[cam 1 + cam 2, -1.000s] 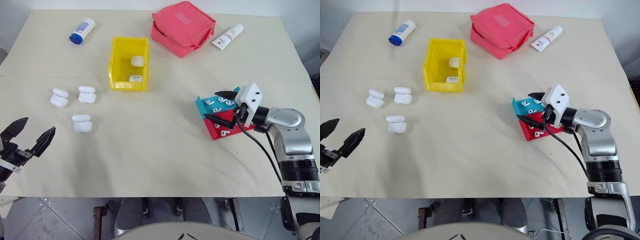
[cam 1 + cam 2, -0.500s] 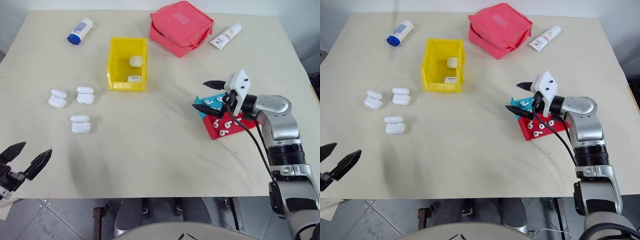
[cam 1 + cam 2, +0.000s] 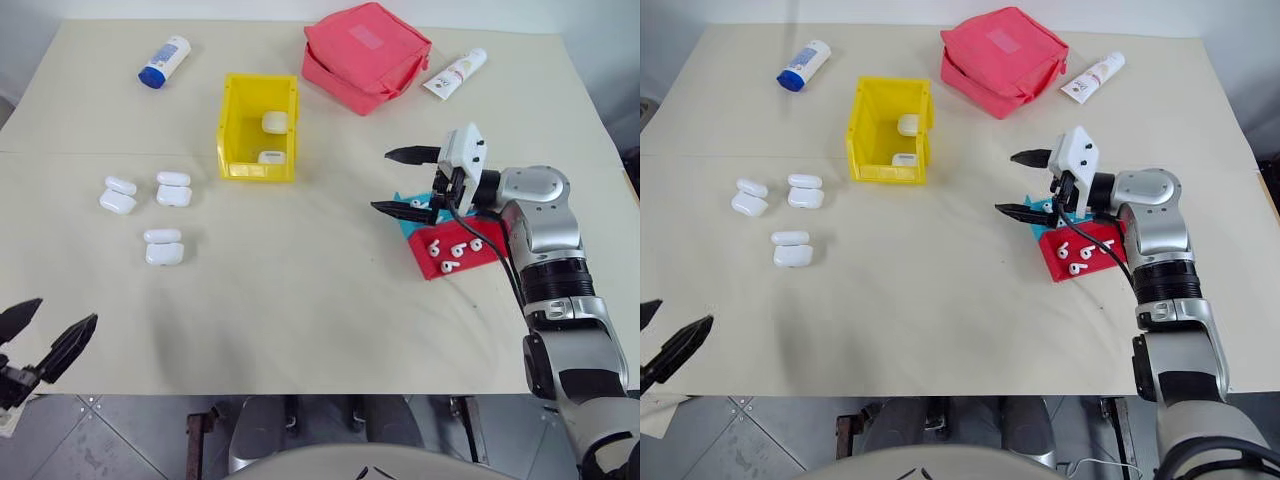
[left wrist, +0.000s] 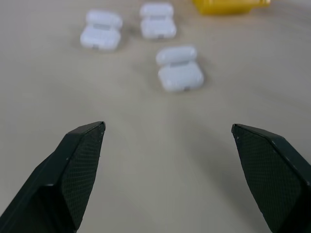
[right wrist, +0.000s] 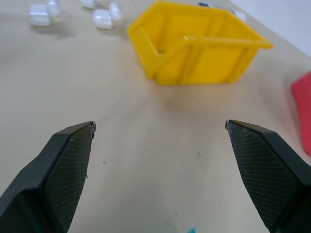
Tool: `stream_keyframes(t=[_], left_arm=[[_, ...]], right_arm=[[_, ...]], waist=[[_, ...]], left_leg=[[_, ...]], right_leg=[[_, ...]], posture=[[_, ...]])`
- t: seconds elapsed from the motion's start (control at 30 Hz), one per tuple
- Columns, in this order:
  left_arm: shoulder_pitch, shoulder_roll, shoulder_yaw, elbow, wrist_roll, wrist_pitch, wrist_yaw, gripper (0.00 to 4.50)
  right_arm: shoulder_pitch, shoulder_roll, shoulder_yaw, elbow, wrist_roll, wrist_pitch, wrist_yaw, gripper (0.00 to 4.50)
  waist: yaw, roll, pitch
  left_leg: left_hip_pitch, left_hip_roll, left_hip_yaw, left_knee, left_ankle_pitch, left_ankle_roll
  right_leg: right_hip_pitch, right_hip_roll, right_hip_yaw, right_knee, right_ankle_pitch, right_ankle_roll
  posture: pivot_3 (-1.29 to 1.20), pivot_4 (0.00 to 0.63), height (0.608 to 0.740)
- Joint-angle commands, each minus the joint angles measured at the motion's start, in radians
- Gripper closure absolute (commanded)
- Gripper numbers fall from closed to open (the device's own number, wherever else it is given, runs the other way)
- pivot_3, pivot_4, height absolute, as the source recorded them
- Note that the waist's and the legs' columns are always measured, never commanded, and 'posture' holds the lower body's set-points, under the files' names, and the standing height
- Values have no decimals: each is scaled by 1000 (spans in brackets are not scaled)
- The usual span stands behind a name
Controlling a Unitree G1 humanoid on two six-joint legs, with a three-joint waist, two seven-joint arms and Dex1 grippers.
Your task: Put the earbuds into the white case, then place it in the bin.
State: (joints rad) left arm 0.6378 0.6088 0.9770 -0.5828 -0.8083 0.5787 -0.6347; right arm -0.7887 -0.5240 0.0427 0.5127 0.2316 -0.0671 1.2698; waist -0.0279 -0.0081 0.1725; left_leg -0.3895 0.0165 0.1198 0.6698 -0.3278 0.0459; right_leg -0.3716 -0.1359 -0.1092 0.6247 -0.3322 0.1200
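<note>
Both pincers stand wide and hold nothing: the right gripper (image 3: 400, 182) hangs above the table (image 3: 320, 300) at the right side, its two black fingers pointing to the left, just over the left edge of a teal tray (image 3: 408, 214); the left gripper (image 3: 45, 336) is at the near left corner of the table, over its near edge. The surface is a wide pale cream table top with a thin seam running across it from left to right at about the middle. Beyond the near edge a grey tiled floor (image 3: 130, 430) shows. Beside the teal tray, touching it on the near side, lies a red tray (image 3: 455, 255) with several earbuds (image 3: 447, 250) in it. The bin (image 3: 258, 128), bright yellow, stands in the far middle part of the table, and two white cases lie inside it against its right wall. On the left side three more white cases rest with lids open: two next to each other, and the white case (image 3: 164, 246) nearest to the left gripper a little nearer and apart from them. At the far edge lie a white bottle with blue cap (image 3: 164, 62) on the left, a red pouch (image 3: 365, 56) right of the bin, and a white tube (image 3: 455, 73) just right of the pouch.
</note>
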Motion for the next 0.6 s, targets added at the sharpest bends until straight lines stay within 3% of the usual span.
stream_keyframes(t=[0.03,0.13,0.4,0.6], left_arm=[[-39,49,-14,-91,-73,121,133,71],[-119,101,-46,-145,-145,272,320,71],[-425,206,-212,-127,-400,614,796,71],[-592,268,-381,41,-750,648,1250,71]], right_arm=[[-3,-21,-5,-31,46,-16,98,0],[6,-43,4,-54,59,-1,176,0],[-26,-24,12,-15,39,-17,171,0],[-35,-18,22,-10,34,-17,164,0]], waist=[[-2,0,0],[-2,0,0],[-3,2,1],[-2,2,1]], left_leg=[[0,0,0,0,0,0],[0,0,-1,0,0,0],[1,0,-5,1,0,0],[1,0,-12,4,0,-1]], right_leg=[[0,-1,0,0,0,0],[1,-1,0,0,0,0],[5,-1,1,0,0,0],[7,1,3,0,0,0]], posture=[[0,150,740],[0,150,740],[0,150,740],[0,150,740]])
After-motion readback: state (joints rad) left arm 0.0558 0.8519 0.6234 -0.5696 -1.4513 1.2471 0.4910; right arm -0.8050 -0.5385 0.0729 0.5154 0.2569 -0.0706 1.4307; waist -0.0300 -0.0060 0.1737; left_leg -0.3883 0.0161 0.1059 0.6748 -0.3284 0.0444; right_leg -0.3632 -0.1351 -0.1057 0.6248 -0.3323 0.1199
